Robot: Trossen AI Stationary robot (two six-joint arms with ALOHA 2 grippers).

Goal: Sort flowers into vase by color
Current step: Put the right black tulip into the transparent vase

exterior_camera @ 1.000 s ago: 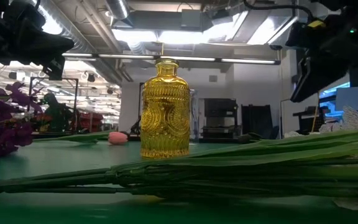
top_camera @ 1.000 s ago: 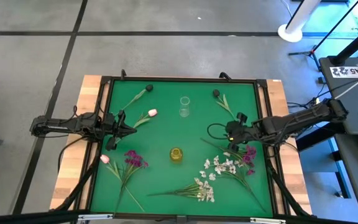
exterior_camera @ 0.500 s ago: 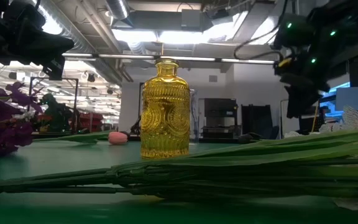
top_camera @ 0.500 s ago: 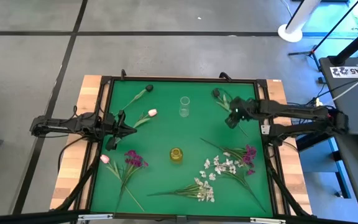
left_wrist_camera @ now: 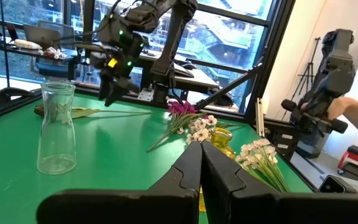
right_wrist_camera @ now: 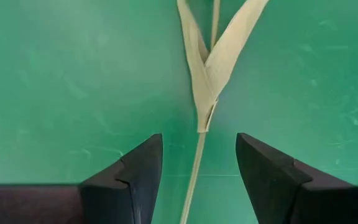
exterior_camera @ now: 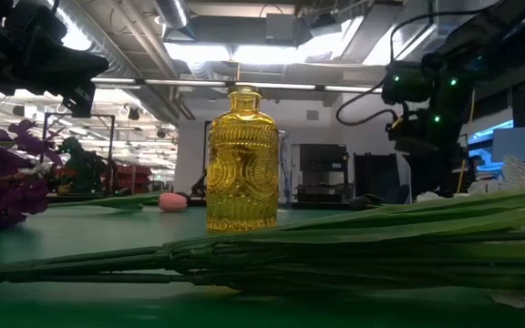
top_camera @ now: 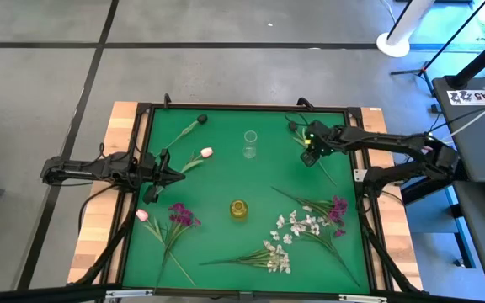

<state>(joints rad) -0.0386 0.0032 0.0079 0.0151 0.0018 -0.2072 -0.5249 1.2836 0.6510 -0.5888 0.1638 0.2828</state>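
A robotics lab: tripods, exposed ceiling ducts

No text or label can be read.

Green-stemmed flowers lie flat across the green table: magenta clusters, 2 pink tulips, white sprays, 2 dark buds.

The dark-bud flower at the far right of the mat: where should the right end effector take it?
Take the dark-bud flower on its bare stem just below the leaf fork, coming straight down. It lies flat on the green mat, and the open right end effector is still above the thin stem there, so closing once lowered should pinch it crosswise.
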